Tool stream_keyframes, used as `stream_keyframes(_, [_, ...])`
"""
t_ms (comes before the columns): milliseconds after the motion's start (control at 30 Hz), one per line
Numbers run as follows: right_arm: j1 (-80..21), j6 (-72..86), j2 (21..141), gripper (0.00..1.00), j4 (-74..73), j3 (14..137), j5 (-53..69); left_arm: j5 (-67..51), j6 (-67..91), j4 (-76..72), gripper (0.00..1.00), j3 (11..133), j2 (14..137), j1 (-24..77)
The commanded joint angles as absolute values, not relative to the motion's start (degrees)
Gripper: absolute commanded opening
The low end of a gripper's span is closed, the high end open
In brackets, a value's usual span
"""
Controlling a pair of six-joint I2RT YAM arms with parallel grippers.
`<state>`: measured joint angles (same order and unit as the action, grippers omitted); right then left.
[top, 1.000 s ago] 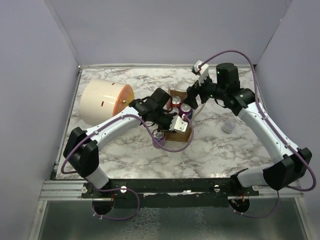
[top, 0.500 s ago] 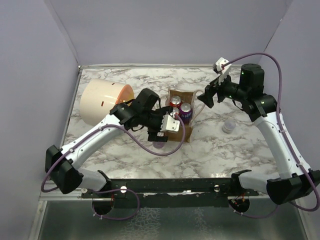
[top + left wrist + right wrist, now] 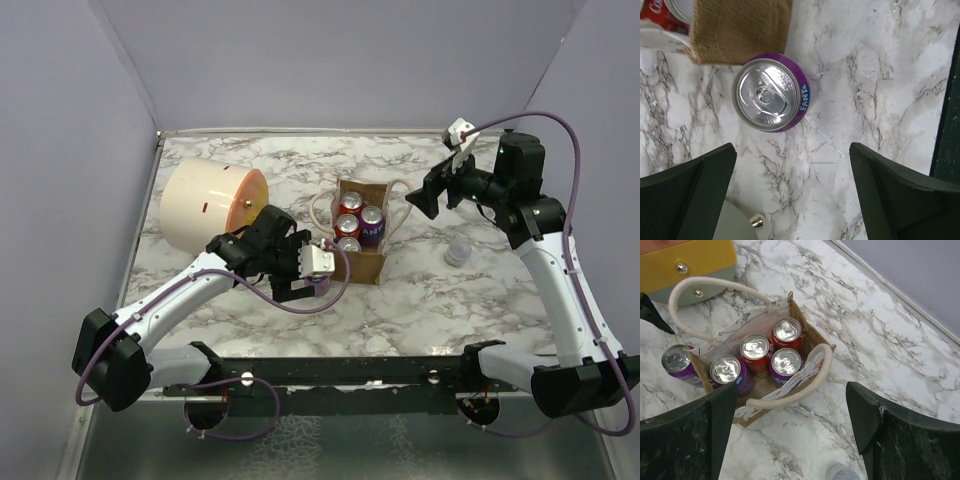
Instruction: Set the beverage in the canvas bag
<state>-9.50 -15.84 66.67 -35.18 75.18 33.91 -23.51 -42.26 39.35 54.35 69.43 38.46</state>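
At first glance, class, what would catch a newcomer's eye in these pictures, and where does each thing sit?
The small canvas bag at the middle of the marble table, packed with four upright cans, draws the eye first. A purple Fanta can stands outside it, close by its near left corner. A big cream cylinder with an orange end lies on its side at the left rear.

Light is bright and even, shadows soft
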Motion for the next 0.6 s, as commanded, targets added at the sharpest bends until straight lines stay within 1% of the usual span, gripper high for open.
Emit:
stream_keyframes(0, [-8.39, -15.2, 64.42, 0.89, -34.56, 74.06, 36.42, -18.86, -40.95, 32.98, 0.99, 52.14, 70.03, 38.32])
stream_keyframes(267, [-7.41, -15.2, 63.13, 0.89, -34.17, 72.62, 36.59, -22.9, -42.74, 27.98, 0.99, 51.68, 75.44, 38.45])
stream_keyframes(433, [-7.06, -15.21, 63.02, 0.9, -34.12, 72.21, 36.57, -26.14, -42.68, 25.64, 0.96, 52.28, 76.63, 38.41])
stream_keyframes(567, [-6.88, -15.12, 63.28, 0.9, -33.81, 71.91, 37.1, -29.58, -41.07, 25.24, 0.91, 53.18, 77.84, 38.47])
